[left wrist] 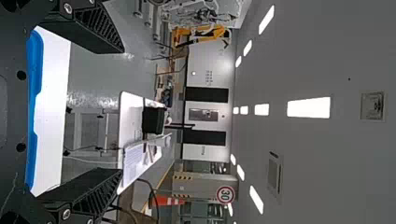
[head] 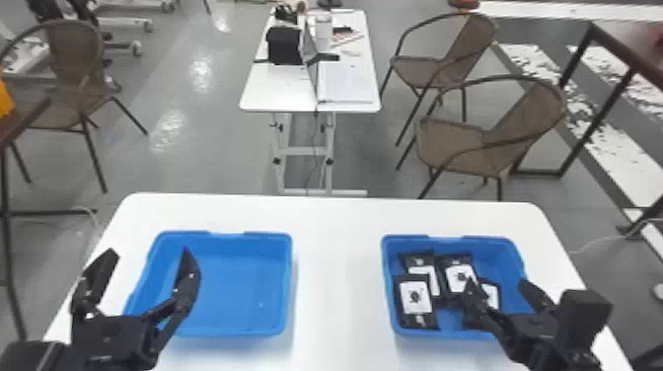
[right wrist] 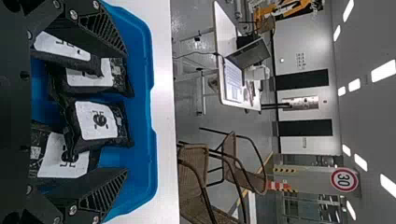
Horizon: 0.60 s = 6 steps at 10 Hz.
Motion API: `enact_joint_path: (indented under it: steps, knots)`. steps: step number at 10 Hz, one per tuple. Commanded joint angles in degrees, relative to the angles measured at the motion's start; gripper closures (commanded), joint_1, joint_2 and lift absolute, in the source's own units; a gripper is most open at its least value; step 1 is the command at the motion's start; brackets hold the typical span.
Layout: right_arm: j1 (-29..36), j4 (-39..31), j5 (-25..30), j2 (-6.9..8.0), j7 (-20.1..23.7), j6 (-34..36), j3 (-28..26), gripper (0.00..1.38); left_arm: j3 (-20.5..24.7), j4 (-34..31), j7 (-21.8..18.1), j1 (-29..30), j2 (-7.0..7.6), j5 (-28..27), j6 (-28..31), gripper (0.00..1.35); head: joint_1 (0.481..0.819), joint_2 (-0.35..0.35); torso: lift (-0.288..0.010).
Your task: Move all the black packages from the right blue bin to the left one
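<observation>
In the head view, my left gripper point(head: 143, 256) stands open over the near left part of the left blue bin point(head: 266, 333), which holds no packages. My right gripper point(head: 498, 288) is open above the near right part of the right blue bin point(head: 389, 241). Several black packages with white labels lie in that bin, among them a front-left package point(head: 416, 301) and a back package point(head: 459, 276). The right wrist view shows the open right gripper point(right wrist: 125, 112) with a package point(right wrist: 98, 121) beyond and between its fingers, not gripped. In the left wrist view, the left gripper point(left wrist: 122, 112) is open, holding nothing.
Both bins stand on a white table point(head: 340, 276), with a bare strip between them. Farther back are a second white table point(head: 278, 91) with a laptop and other items, and brown chairs point(head: 454, 143) on the floor.
</observation>
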Motion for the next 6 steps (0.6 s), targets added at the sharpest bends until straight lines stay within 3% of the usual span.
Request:
enact_joint_path:
  steps: [1, 3, 6]
  knots:
    - [-3.9, 5.0, 0.6, -1.08, 1.4, 0.9, -1.2, 0.16, 0.0, 0.2, -0.1, -0.2, -0.15, 0.2, 0.0, 0.11, 0.695, -0.068, 0.000]
    - [-8.9, 11.7, 2.1, -2.66, 2.6, 2.6, -1.3, 0.15, 0.0, 0.4, -0.8, -0.7, -0.15, 0.3, 0.1, 0.12, 0.695, -0.092, 0.000]
    - [-17.5, 23.2, 6.3, -3.19, 7.7, 3.9, -1.1, 0.15, 0.0, 0.8, -1.0, -1.0, -0.15, 0.5, 0.1, 0.12, 0.695, -0.098, 0.000]
